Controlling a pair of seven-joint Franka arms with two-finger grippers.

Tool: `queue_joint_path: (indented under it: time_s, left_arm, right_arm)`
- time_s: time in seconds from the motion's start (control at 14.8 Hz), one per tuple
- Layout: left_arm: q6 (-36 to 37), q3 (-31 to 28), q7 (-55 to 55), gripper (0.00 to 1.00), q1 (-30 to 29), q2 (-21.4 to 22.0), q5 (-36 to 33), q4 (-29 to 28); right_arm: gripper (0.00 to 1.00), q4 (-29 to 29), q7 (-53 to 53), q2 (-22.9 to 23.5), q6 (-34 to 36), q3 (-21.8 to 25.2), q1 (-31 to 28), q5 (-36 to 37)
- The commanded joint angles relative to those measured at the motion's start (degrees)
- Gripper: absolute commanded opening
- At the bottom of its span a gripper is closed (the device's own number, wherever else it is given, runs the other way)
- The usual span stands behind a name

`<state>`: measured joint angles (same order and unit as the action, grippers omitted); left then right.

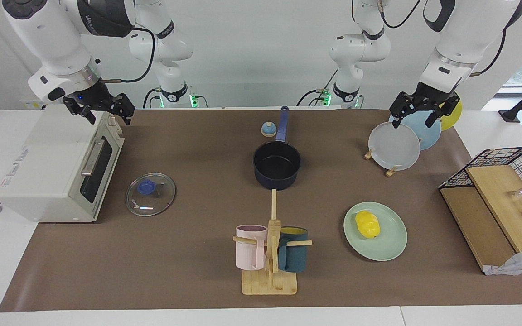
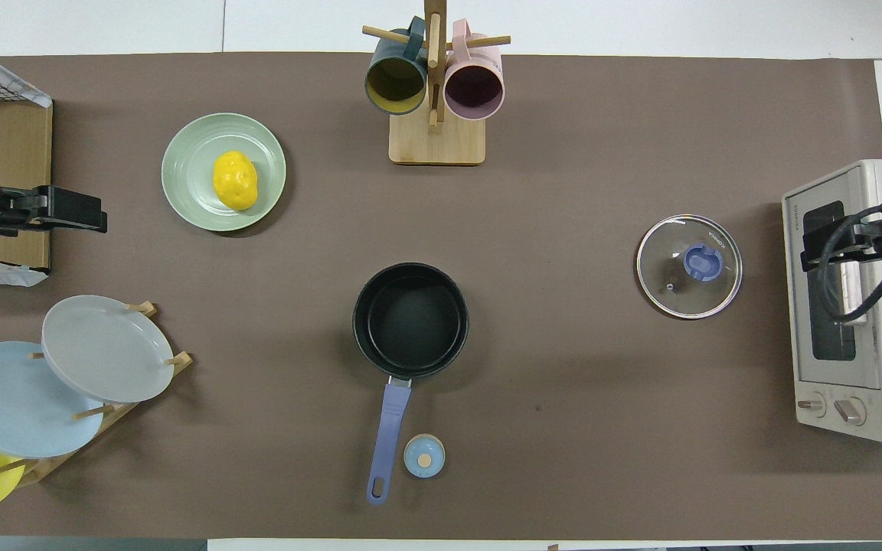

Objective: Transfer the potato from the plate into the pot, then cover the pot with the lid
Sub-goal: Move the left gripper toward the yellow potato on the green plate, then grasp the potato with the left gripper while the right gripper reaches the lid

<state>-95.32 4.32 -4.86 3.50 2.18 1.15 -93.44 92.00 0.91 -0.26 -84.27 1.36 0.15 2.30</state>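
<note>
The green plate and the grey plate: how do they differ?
The green plate lies flat on the table mat; the grey plate stands tilted on edge in a wooden rack. The green plate carries the yellow potato; the grey plate carries nothing. The green plate lies alone, farther from the robots; the grey one stands in front of a blue plate, nearer to them. Both are round with shallow rims.

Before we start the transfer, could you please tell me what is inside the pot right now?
Nothing: the pot shows only its bare black bottom. The potato lies on the plate.
</note>
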Motion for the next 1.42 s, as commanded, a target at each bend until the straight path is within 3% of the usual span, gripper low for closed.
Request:
queue_joint_path:
  time_s: [0.0,0.07,0.34,0.61,0.88,1.02,1.36]
  left_arm:
    - [-1.88,0.34,-1.03,1.00,0.28,-6.28,0.52,3.33]
    - [-1.97,0.51,-1.03,1.00,0.37,-9.53,0.52,4.83]
    - [-6.17,0.43,-1.47,1.00,3.89,-25.00,0.52,14.76]
    - [-15.31,-0.01,-2.78,1.00,3.97,-33.36,0.26,15.13]
    - [-20.33,-0.01,-5.24,1.00,4.06,-35.66,-1.58,13.90]
    - [-25.07,-0.01,-8.75,1.00,4.41,-35.58,-3.68,10.05]
    - [-26.67,-0.10,-12.62,1.00,4.41,-35.05,-3.96,6.87]
  right_arm:
    - [1.00,1.86,0.07,-1.32,-0.99,-0.65,-1.12,-1.15]
    - [1.00,3.00,-1.51,-1.58,-1.34,-0.65,-1.12,-1.15]
    - [1.00,13.36,-6.53,-4.31,-14.49,-0.74,-0.15,-1.15]
    - [1.00,14.96,-6.71,3.23,-24.69,-0.83,0.99,-1.24]
    - [1.00,20.92,-8.72,6.24,-33.92,-0.83,0.99,-1.24]
    - [1.00,23.04,-8.73,5.80,-37.19,-1.09,1.60,-1.24]
    - [1.00,27.70,-8.99,7.20,-44.21,-1.01,1.87,-1.24]
